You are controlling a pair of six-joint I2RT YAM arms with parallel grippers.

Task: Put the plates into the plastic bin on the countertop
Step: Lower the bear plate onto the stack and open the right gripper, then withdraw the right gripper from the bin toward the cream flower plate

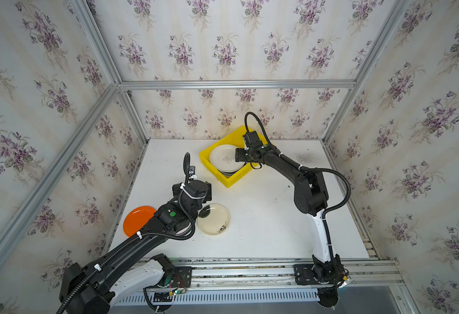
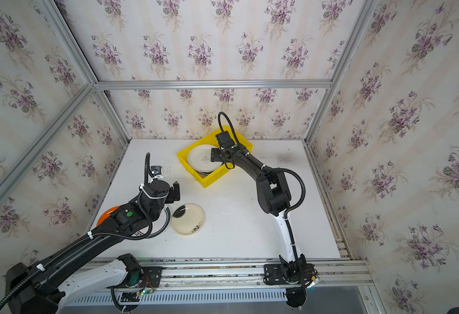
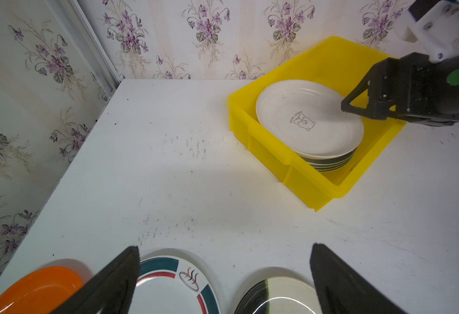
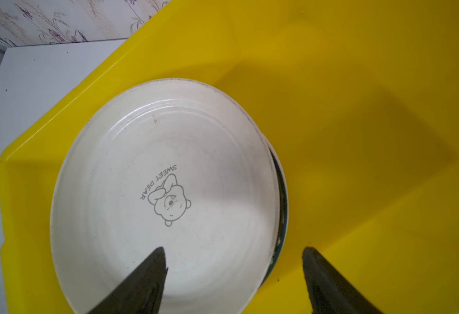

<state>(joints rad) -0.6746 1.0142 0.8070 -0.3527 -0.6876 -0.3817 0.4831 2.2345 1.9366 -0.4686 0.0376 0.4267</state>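
The yellow plastic bin (image 1: 214,174) stands at the back of the white countertop (image 1: 263,217). In it lies a stack of plates with dark green rims (image 3: 329,163), topped by a cream plate with a bear drawing (image 4: 168,190). My right gripper (image 4: 233,248) hovers open inside the bin. One finger is over the cream plate, the other over the bin floor, holding nothing. My left gripper (image 3: 225,246) is open above the near left countertop. Below it lie an orange plate (image 1: 136,220), a white plate with green and red rim bands (image 3: 168,288) and a cream plate with a black patch (image 1: 214,219).
Floral wallpapered walls with aluminium posts close in the left, back and right sides. The bin sits turned at an angle close to the back wall. An aluminium rail (image 1: 250,269) with both arm bases runs along the front edge. Dark scuffs mark the back right countertop.
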